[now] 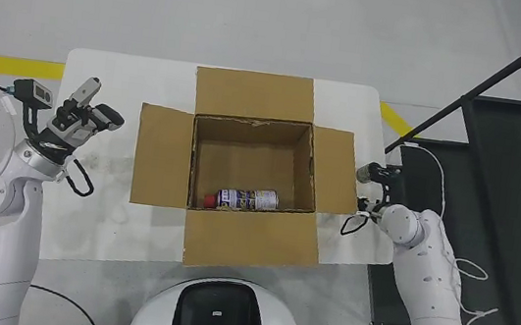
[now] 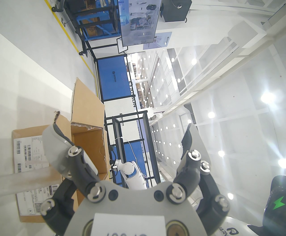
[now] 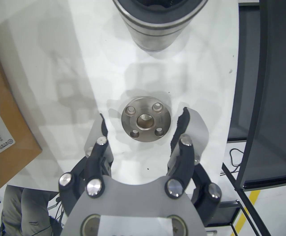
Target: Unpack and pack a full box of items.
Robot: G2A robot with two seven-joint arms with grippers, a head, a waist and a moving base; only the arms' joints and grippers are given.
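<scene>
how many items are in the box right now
1. A can lies on its side on the floor of the open cardboard box, against the wall nearest the robot. Something small tucked right under that wall could be hidden.

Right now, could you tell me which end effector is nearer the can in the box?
Right. From the can, the right end effector is just past one flap; the left end effector farther past the other.
</scene>
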